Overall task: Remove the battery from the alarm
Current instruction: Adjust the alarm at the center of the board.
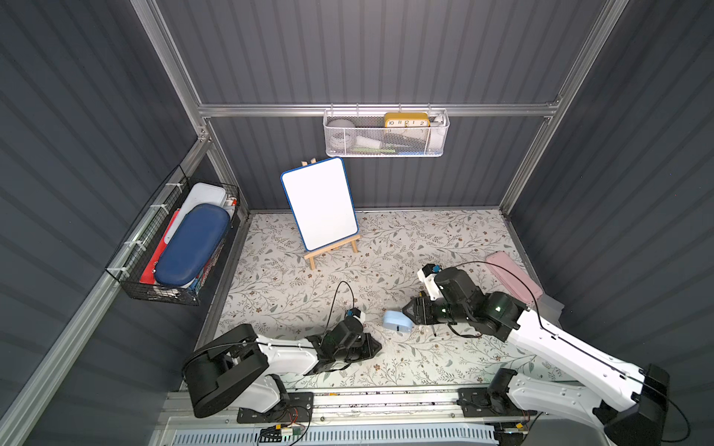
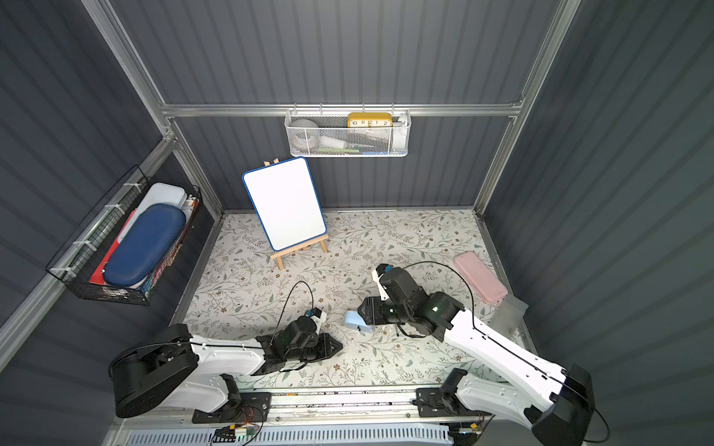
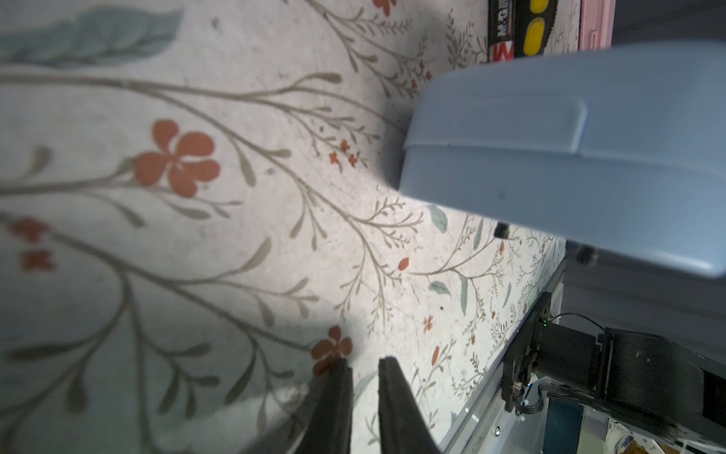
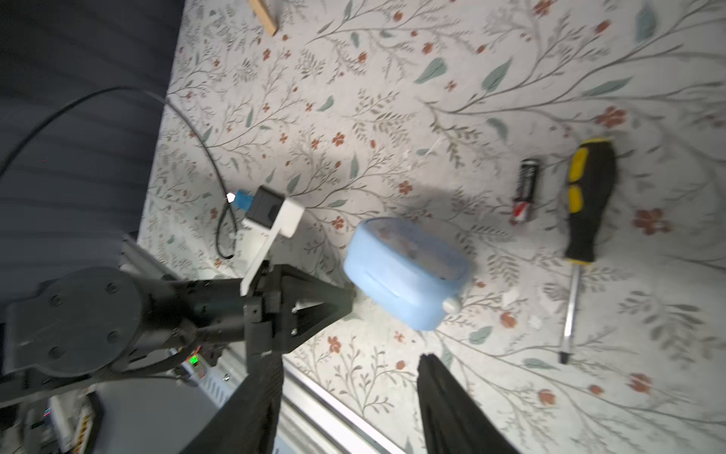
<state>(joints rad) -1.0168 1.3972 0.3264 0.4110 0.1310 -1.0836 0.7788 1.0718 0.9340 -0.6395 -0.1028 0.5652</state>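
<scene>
The light-blue alarm (image 1: 397, 320) (image 2: 357, 321) rests on the flowered tablecloth between the two arms. My right gripper (image 1: 409, 311) (image 4: 349, 361) is part open just right of it; the alarm (image 4: 408, 271) lies just past the fingertips, not between them. The battery (image 4: 525, 190), dark with a red end, lies loose on the cloth beside the alarm; it is also at the edge of the left wrist view, battery (image 3: 499, 35). It is hidden in both top views. My left gripper (image 1: 376, 347) (image 3: 363, 363) lies low near the front, jaws a narrow gap apart and empty, short of the alarm (image 3: 569, 157).
A black-and-yellow screwdriver (image 4: 587, 204) lies beside the battery. A whiteboard on an easel (image 1: 318, 202) stands at the back. A pink case (image 1: 514, 276) lies at the right edge. Wire baskets hang on the back wall (image 1: 386, 133) and left wall (image 1: 181, 247).
</scene>
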